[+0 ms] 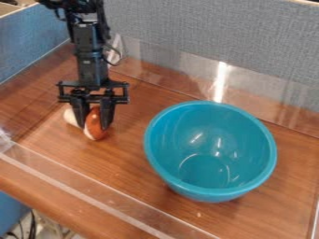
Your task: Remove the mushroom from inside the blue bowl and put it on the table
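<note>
The mushroom (93, 125), reddish-brown cap with a cream stem end showing at its left, sits between the fingers of my gripper (95, 121), low over the table (75, 177) at the left. The black fingers are shut on it from both sides. Whether the mushroom touches the wood I cannot tell. The blue bowl (212, 149) stands to the right of the gripper, apart from it, and its inside shows nothing but glossy reflections.
Low clear acrylic walls (88, 201) border the table along the front and the left. A grey fabric panel (225, 37) rises behind. Bare wood lies in front of the gripper and between it and the bowl.
</note>
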`<state>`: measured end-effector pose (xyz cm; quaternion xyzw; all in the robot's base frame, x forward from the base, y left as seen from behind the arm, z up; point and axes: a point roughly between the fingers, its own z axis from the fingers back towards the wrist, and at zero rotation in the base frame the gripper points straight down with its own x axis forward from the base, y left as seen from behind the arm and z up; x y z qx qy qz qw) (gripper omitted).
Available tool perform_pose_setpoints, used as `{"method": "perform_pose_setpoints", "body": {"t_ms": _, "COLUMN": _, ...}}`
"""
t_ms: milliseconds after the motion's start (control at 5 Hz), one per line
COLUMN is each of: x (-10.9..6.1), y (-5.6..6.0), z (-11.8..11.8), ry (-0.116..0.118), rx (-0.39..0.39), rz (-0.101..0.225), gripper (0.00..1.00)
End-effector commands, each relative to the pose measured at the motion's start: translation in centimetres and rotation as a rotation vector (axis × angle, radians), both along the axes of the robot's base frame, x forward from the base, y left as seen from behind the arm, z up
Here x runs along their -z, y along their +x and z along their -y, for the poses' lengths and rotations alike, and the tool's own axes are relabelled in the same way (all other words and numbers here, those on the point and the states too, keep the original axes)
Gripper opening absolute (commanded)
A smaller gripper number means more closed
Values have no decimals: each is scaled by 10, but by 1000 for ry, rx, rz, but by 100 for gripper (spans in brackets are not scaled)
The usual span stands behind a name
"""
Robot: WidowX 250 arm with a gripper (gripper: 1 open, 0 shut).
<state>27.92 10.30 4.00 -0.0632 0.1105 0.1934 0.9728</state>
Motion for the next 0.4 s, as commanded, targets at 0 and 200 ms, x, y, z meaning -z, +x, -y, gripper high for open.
{"method": "perform_pose_setpoints", "body": {"t_ms": 0, "x": -22, "y": -4, "z": -2, "ry": 28, "rx": 9, "rz": 79, "gripper": 0}}
{"method": "perform_pose_setpoints", "body": {"t_ms": 200, "x": -20, "y": -11, "z": 3, "ry": 24, "rx": 31, "rz": 87, "gripper": 0}}
